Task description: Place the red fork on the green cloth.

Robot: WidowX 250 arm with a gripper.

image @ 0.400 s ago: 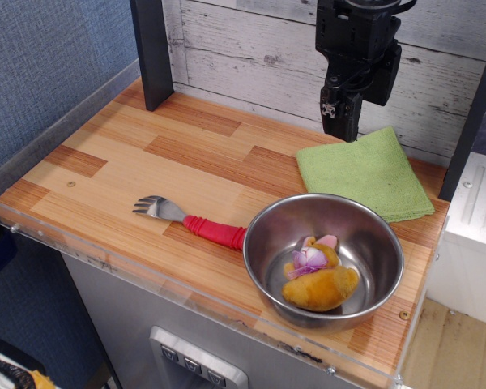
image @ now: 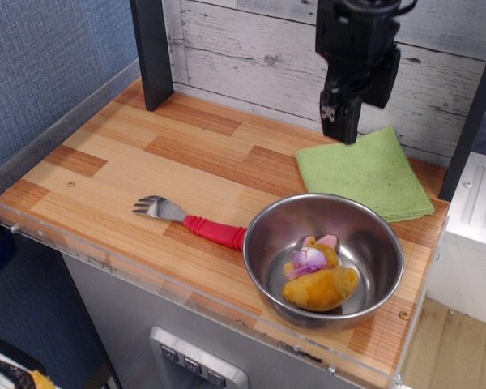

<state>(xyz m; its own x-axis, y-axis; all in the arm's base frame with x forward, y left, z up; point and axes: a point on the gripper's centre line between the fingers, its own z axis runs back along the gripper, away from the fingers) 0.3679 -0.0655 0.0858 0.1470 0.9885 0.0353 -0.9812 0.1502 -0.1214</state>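
Observation:
The red fork [image: 196,222] lies flat on the wooden tabletop [image: 146,154], silver tines to the left, red ribbed handle pointing right and touching the steel bowl's left rim. The green cloth [image: 364,172] lies flat at the back right, behind the bowl. My black gripper [image: 341,121] hangs in the air at the back, above the cloth's left corner, far from the fork. It holds nothing. Its fingers look pressed together, but the view does not show this clearly.
A steel bowl [image: 324,258] at the front right holds a small plush toy [image: 319,275]. A dark post [image: 153,53] stands at the back left. A clear plastic lip runs along the table's front and left edges. A plank wall closes the back.
The gripper has shifted very slightly down. The fork, cloth and bowl have not moved.

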